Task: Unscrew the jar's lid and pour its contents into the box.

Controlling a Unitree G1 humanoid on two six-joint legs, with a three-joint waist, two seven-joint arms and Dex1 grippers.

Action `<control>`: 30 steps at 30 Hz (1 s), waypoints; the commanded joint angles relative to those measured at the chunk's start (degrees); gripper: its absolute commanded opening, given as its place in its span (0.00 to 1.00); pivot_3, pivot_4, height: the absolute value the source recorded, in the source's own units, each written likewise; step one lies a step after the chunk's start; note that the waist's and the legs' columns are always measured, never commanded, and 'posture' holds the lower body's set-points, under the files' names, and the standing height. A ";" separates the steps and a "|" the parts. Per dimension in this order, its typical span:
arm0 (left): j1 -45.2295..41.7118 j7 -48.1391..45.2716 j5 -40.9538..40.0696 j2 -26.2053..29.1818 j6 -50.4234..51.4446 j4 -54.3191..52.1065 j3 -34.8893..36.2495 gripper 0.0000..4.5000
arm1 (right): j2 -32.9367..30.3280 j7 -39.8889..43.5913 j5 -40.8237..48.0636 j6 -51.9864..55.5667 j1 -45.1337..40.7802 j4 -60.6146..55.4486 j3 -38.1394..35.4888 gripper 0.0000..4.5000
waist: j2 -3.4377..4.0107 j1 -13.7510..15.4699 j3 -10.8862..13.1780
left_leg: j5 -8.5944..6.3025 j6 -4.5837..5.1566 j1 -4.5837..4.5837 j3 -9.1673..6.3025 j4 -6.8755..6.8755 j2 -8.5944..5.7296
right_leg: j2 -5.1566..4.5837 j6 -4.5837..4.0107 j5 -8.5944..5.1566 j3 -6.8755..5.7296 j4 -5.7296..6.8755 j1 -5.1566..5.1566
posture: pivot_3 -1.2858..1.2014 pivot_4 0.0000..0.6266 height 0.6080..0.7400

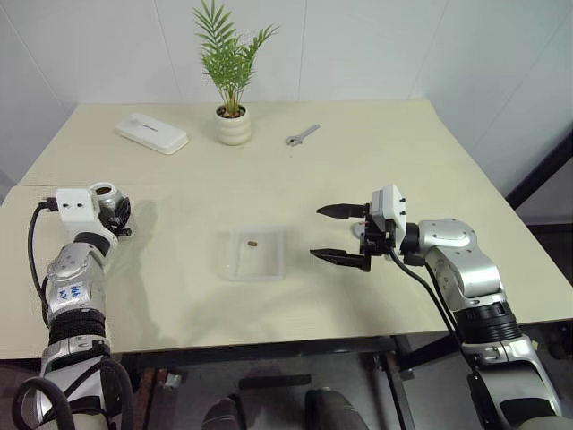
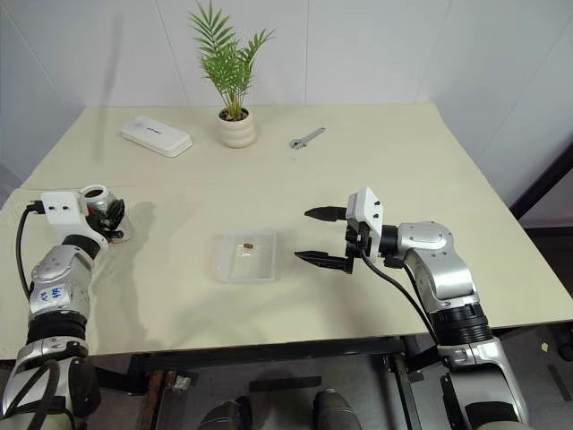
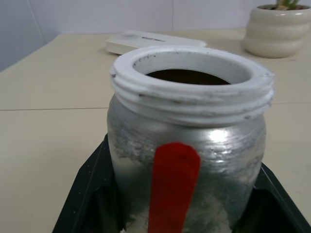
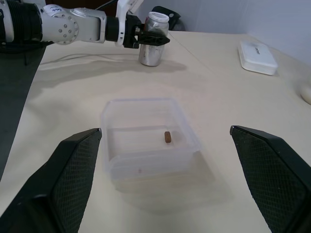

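Jar [image 1: 107,199] stands upright near the table's [image 1: 376,161] left edge, lid off, its threaded white mouth bare and dark inside. The left gripper [image 4: 151,39] has its black fingers on either side of the jar's body; whether the grip is loosening I cannot tell. One brown bean [image 4: 167,137] already lies in the box [image 1: 255,254], mid-table toward the front edge, so the pour looks done and the jar set down out of the way. The right gripper [image 1: 341,236] hovers just right of the box, fingers spread wide and holding nothing, pointing level across at it, forearm reaching in from the front right corner.
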 commanded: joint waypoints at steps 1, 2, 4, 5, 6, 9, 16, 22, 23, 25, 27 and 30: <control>0.97 0.08 -1.37 0.80 -3.15 0.33 1.53 0.72 | -0.05 -0.44 0.87 -0.13 -0.48 -2.15 -0.99 1.00 | 0.00 0.01 0.00 | 0.00 0.02 0.00 0.00 0.00 0.00 | 0.00 0.00 0.00 0.00 0.00 0.00 | 0.52 0.24 1.00; 1.49 -0.13 -1.73 0.80 -3.44 0.03 1.74 0.79 | -0.08 -0.50 0.94 -0.04 -0.42 -2.30 -0.99 1.00 | 0.00 -0.01 0.00 | 0.00 0.02 0.00 0.00 0.00 0.00 | 0.00 0.00 0.00 0.00 0.00 0.00 | 0.52 0.24 1.00; 2.41 -0.51 -2.53 0.75 -3.62 -0.87 2.10 0.92 | -0.11 -0.61 1.06 0.12 -0.31 -2.55 -0.99 1.00 | 0.00 -0.03 0.00 | -0.01 0.02 0.00 0.01 0.00 0.00 | -0.01 0.00 0.00 0.01 -0.01 0.00 | 0.52 0.24 1.00; 3.41 -0.86 -2.96 0.76 -3.50 -2.18 2.23 0.98 | -0.15 -0.63 1.14 0.22 -0.23 -2.74 -1.01 1.00 | 0.00 -0.02 0.00 | -0.01 0.02 0.00 0.01 0.00 0.00 | -0.01 0.00 0.00 0.01 -0.01 0.00 | 0.52 0.24 1.00; 4.75 -1.78 -3.75 0.78 -3.00 -4.08 2.42 0.99 | -0.19 -0.67 1.24 0.37 -0.13 -3.00 -1.04 1.00 | 0.00 -0.06 0.00 | -0.01 0.02 0.00 0.01 0.00 0.00 | 0.00 0.00 0.00 0.00 -0.01 0.00 | 0.52 0.24 1.00; 10.49 -5.07 -5.08 1.26 -1.50 -11.82 2.01 0.99 | -0.39 -0.75 1.50 0.89 0.28 -3.97 -1.20 1.00 | 0.00 -0.18 0.00 | -0.04 -0.02 -0.01 0.01 -0.02 0.00 | -0.01 -0.01 -0.01 0.01 -0.02 -0.01 | 0.52 0.24 1.00; 30.36 -5.19 -6.26 3.03 5.69 -34.14 6.40 0.99 | -2.53 -0.17 2.90 3.05 2.75 -7.48 -2.21 1.00 | -0.02 -0.41 -0.01 | -0.16 -0.15 0.01 0.01 -0.12 0.05 | -0.04 -0.32 -0.18 0.01 -0.10 -0.02 | 0.52 0.24 1.00; 44.11 -13.11 -5.50 6.46 4.86 -49.15 6.04 0.99 | -4.54 0.94 4.87 4.76 3.81 -9.26 -3.40 1.00 | -0.05 -0.95 -0.03 | -0.25 -0.22 0.03 0.02 -0.19 -0.04 | -0.25 -1.07 -0.54 0.01 -0.25 0.03 | 0.52 0.24 1.00; 44.91 -15.33 -5.52 7.51 3.81 -50.47 5.85 0.99 | -4.85 1.34 5.02 4.79 3.78 -9.28 -3.57 1.00 | -0.06 -1.02 -0.04 | -0.25 -0.22 0.01 0.01 -0.19 -0.04 | -0.26 -1.11 -0.51 0.00 -0.32 0.03 | 0.52 0.24 1.00; 45.62 -21.68 -8.34 9.90 3.44 -53.11 5.44 0.99 | -5.31 2.12 4.64 3.00 3.88 -9.21 -3.81 1.00 | -0.06 -1.27 -0.04 | -0.25 -0.21 0.03 -0.04 -0.44 -0.04 | -0.24 -1.29 -0.29 0.00 -0.81 0.11 | 0.52 0.24 1.00; 45.32 -26.30 -9.93 11.62 3.04 -54.75 4.63 0.99 | -5.86 2.78 4.13 1.29 3.84 -8.39 -4.19 1.00 | -0.04 -1.76 -0.05 | -0.23 -0.18 0.06 -0.03 -0.77 -0.04 | -0.20 -1.39 0.06 -0.03 -1.52 0.29 | 0.52 0.24 1.00; 42.94 -34.10 -12.40 14.75 2.01 -55.85 2.32 0.99 | -6.85 3.28 2.71 -1.29 3.33 -6.20 -4.48 1.00 | -0.03 -2.24 -0.05 | -0.21 -0.15 0.11 0.03 -1.08 -0.05 | -0.16 -1.47 0.35 -0.02 -2.12 0.49 | 0.52 0.24 1.00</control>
